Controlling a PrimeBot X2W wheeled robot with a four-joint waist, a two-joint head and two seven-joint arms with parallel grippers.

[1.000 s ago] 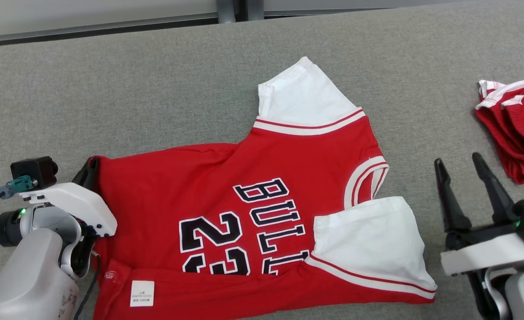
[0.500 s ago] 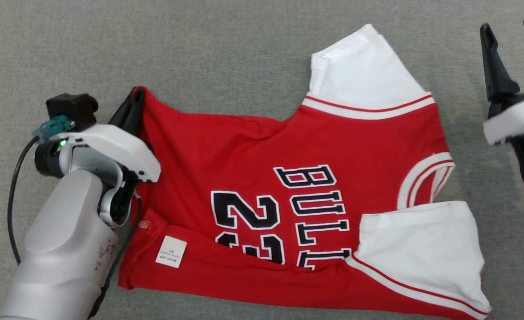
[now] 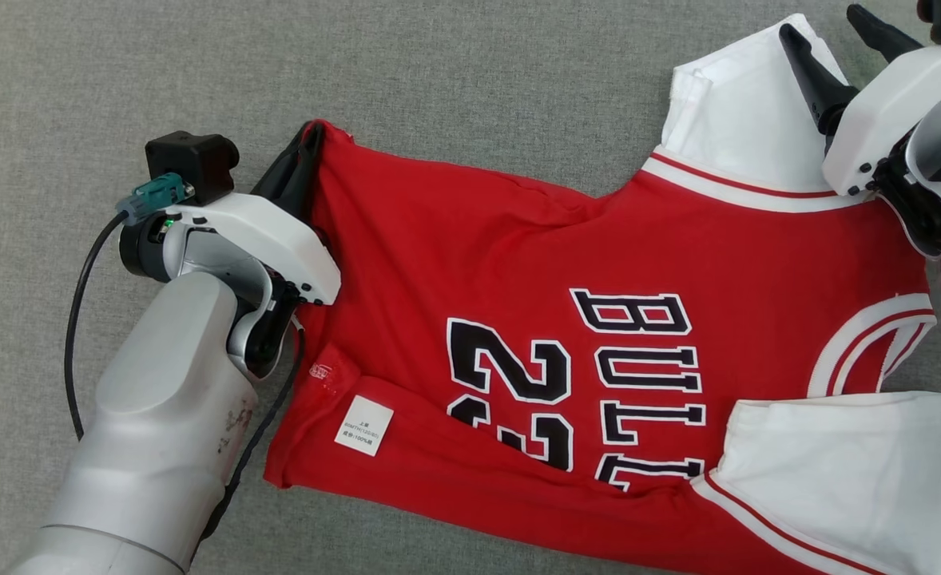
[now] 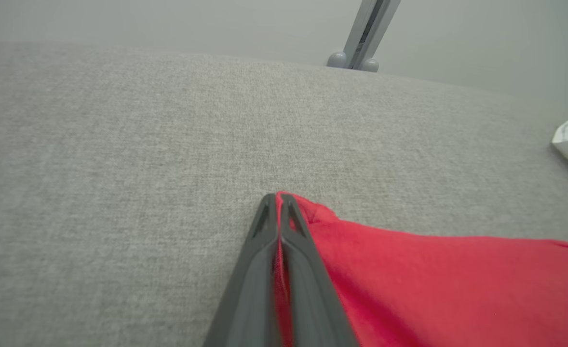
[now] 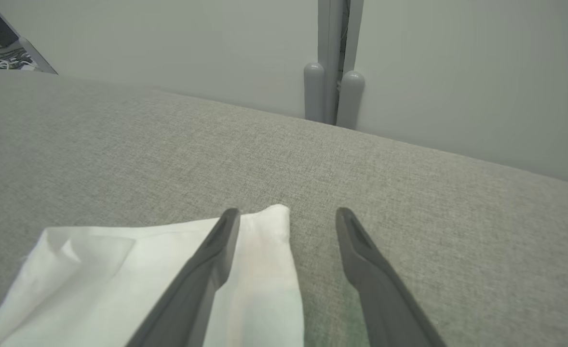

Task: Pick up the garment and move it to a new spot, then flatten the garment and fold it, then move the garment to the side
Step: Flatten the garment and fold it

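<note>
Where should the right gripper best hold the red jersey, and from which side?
Probably the far white sleeve, at its outer corner, lowering from above. That corner lies flat between the fingers of the open right gripper, opposite the hem corner where the left gripper is shut on the jersey.

Illegible small print on garment (image 3: 478, 255) label (image 3: 364, 426)

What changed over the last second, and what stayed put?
The right tool, open, travelled from beside the red-and-white basketball jersey to above its far white sleeve, one finger over the cloth. The head camera shifted too. Unchanged: the left tool shut on the jersey's red hem corner; the jersey's lay on the grey fabric surface.
</note>
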